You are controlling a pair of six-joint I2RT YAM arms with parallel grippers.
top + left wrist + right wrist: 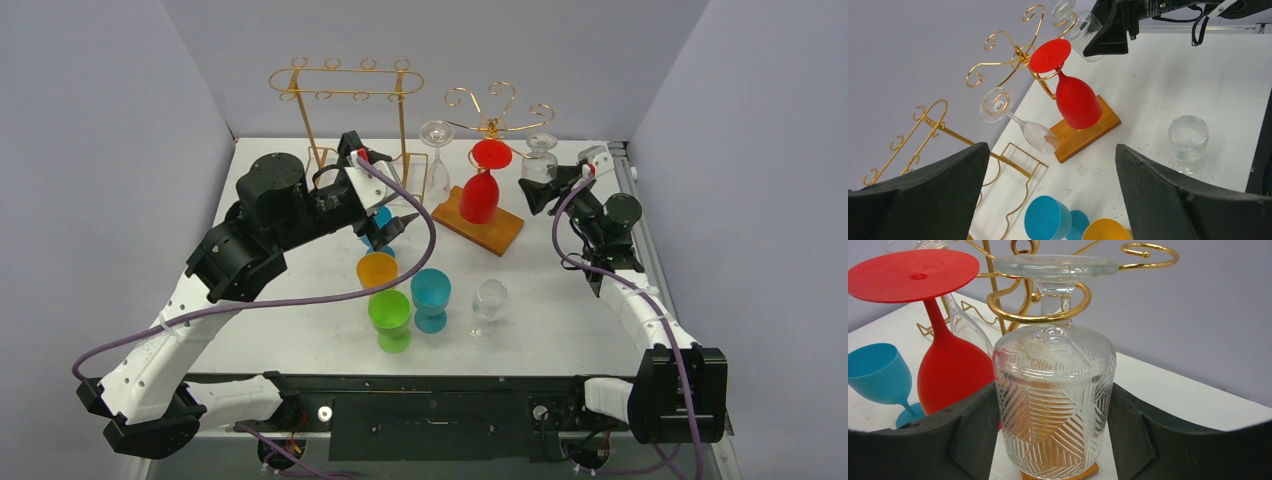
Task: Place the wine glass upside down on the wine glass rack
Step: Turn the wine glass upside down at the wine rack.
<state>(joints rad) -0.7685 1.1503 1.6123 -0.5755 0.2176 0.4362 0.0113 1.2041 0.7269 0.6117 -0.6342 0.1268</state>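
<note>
A patterned clear wine glass (1053, 405) hangs upside down. Its stem sits inside a gold ring of the wine glass rack (1038, 315) and its foot rests above the ring. My right gripper (1053, 440) is shut on the bowl, one finger against each side. From above, this glass (540, 160) is at the rack's (490, 120) right side, with the right gripper (535, 188) at it. A red glass (480, 195) also hangs upside down on the rack. My left gripper (395, 225) stands open and holds nothing, over the coloured cups.
The rack stands on a wooden base (505, 235). A clear stemmed glass (437, 150) hangs tilted to its left. A taller gold rack (345, 85) stands at the back. Blue (431, 295), green (390, 315) and orange (377, 268) goblets and a clear glass (489, 300) stand mid-table.
</note>
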